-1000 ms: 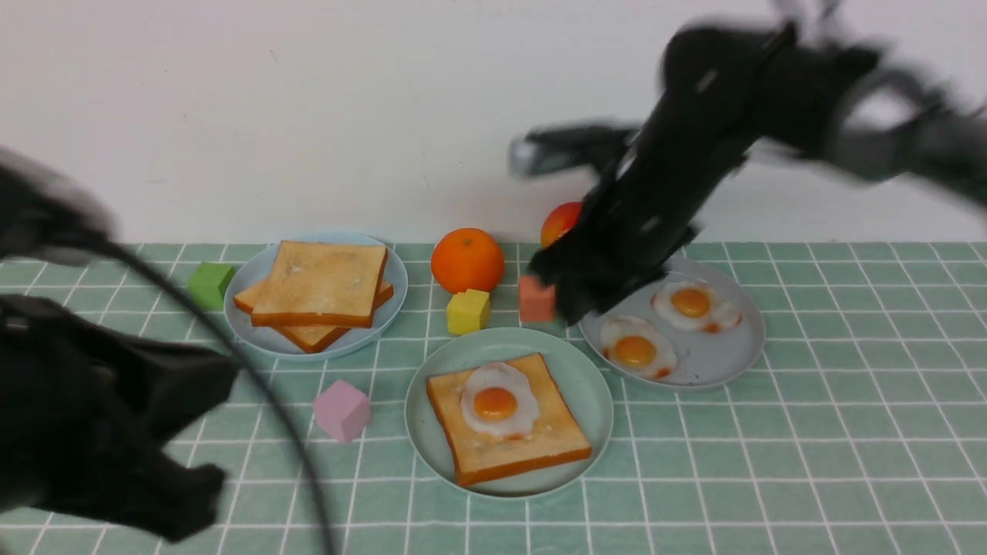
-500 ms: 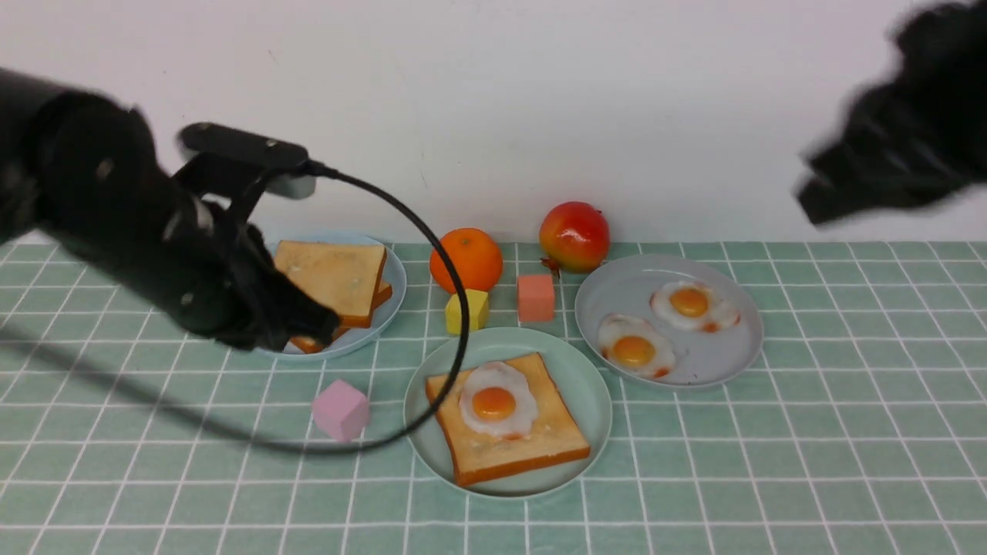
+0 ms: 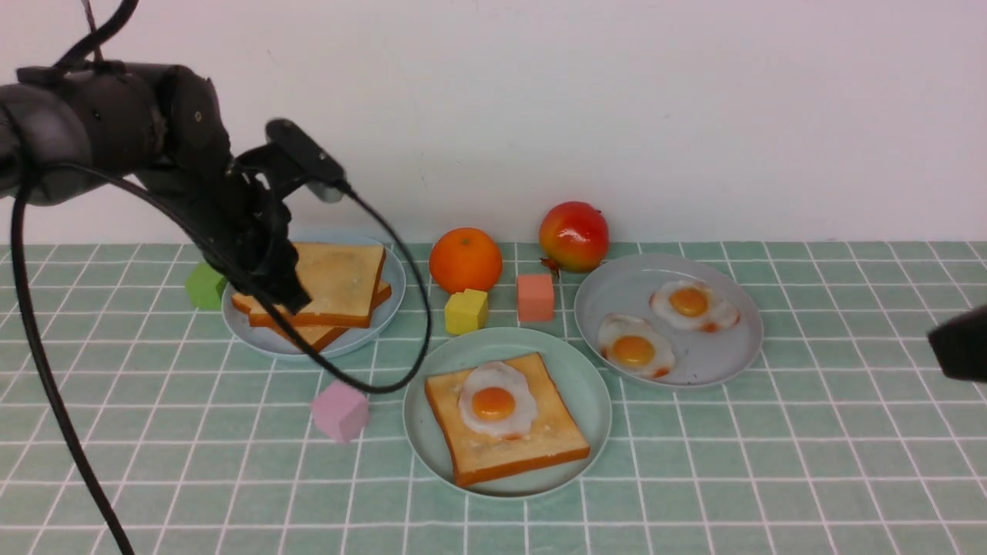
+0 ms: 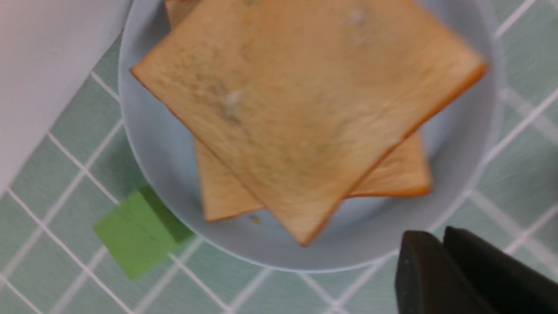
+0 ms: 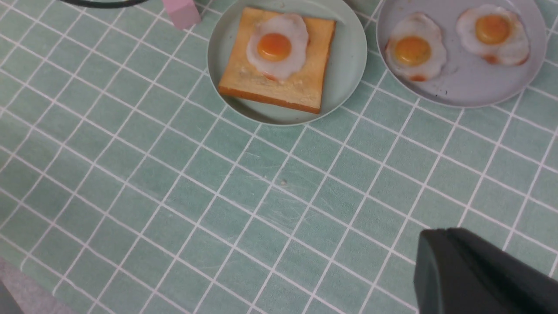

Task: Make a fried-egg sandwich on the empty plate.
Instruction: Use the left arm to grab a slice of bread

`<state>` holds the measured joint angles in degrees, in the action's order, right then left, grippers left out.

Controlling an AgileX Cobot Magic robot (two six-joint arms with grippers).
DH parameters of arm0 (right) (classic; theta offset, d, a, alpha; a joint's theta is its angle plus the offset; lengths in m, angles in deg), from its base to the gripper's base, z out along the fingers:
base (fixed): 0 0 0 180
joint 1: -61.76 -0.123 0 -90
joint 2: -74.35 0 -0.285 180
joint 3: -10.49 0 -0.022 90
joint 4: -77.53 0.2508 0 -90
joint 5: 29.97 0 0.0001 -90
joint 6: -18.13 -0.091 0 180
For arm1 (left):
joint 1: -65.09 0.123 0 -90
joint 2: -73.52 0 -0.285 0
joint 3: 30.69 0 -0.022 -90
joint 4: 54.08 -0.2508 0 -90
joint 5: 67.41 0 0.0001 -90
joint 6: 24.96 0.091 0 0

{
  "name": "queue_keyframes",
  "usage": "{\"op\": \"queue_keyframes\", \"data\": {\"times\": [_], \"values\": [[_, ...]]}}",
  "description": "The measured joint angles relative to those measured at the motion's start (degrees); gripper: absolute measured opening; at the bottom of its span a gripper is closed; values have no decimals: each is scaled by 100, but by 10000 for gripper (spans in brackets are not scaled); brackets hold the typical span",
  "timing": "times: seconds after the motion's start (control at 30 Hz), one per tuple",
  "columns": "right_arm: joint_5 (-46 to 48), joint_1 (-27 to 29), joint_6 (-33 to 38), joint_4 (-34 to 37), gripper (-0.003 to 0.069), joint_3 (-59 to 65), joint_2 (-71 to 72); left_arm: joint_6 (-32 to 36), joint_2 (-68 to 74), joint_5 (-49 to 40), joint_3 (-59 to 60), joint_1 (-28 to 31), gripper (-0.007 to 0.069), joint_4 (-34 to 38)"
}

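two stacked toast slices now beneath the left fingers, tips together; right fingers now far right, likewise together

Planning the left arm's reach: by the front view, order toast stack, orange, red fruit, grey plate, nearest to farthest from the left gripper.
1. toast stack, by the left gripper
2. orange, centre back
3. red fruit, beyond it
4. grey plate, rightmost
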<state>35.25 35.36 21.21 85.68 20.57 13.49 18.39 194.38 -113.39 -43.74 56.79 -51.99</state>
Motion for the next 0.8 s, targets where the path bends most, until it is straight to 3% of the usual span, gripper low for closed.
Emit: {"op": "queue_keyframes", "data": {"times": [0.07, 0.3, 0.4, 0.6, 0.73, 0.8], "values": [[0, 0, 0, 7, 19, 11, 44, 304, 85, 26, -42, 56, 146, 13], [0, 0, 0, 206, 22, 41, 170, 1680, 537, 644, -56, 102, 451, 130], [-6, 0, 0, 259, 22, 41, 170, 1992, 658, 909, -58, 102, 477, 148], [-6, 0, 0, 316, 28, 41, 170, 2203, 929, 1151, -96, 102, 406, 63], [-6, 0, -4, 335, 28, 41, 170, 2203, 964, 1156, -123, 102, 288, 63], [-17, 0, -4, 375, 31, 41, 170, 2215, 964, 1156, -123, 102, 188, 63]]}}
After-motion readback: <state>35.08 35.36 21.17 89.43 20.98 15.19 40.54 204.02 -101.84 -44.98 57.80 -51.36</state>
